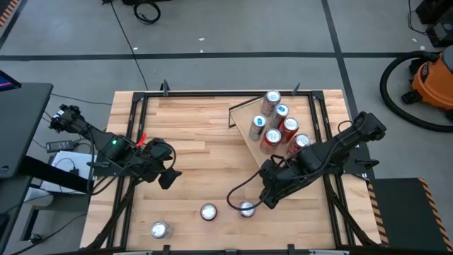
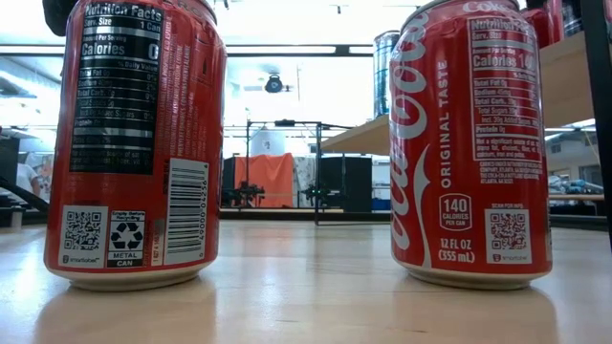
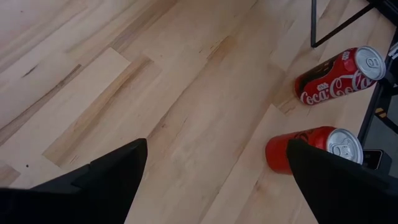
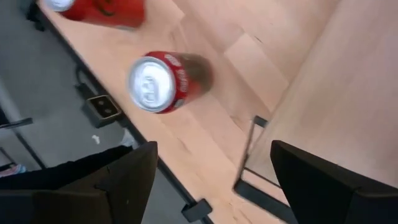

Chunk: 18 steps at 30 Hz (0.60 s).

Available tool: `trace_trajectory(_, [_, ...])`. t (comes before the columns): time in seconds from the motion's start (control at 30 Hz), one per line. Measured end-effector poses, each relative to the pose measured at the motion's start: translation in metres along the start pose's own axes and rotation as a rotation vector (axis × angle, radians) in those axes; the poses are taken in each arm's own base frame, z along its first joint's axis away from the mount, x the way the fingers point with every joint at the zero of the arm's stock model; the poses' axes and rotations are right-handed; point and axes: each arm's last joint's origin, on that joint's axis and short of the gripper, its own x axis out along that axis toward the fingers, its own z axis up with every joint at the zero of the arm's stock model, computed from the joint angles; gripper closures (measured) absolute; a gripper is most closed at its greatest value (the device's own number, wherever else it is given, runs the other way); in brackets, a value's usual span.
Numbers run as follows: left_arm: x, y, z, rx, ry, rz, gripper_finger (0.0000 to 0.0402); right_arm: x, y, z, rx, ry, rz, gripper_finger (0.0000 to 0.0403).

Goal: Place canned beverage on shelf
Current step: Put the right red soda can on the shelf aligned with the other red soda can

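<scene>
The whole table (image 1: 198, 134) is seen from straight above in the high view, with both arms, the shelf (image 1: 297, 120) and grey floor around it. The low view is set at table-top level and faces across the table into the room; two cans (image 2: 134, 143) stand very near it and fill most of the frame. The left wrist view looks down past the left end effector (image 3: 214, 180) onto the table, well above the wood, and two cans (image 3: 339, 74) are taken in. The right wrist view looks down past the right end effector (image 4: 211, 180) over the table's edge to the floor. The front cans are shared by all four views.
</scene>
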Motion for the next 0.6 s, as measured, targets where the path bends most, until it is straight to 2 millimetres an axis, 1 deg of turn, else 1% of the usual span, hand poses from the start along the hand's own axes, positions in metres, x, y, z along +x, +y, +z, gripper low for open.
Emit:
trace_trajectory(0.1, [0.0,0.0,0.0,-0.001,0.0,0.0,0.0006,0.007,-0.002,-0.001,0.016,0.016,0.006,0.0081])
trace_trajectory(0.27, [0.0,0.0,0.0,-0.001,0.0,0.0,0.0006,0.008,-0.002,-0.001,0.031,0.007,0.004,0.0081])
trace_trajectory(0.6, [0.0,0.0,0.0,-0.001,0.0,0.0,0.0006,-0.004,-0.009,-0.003,0.04,-0.023,-0.015,0.0103])
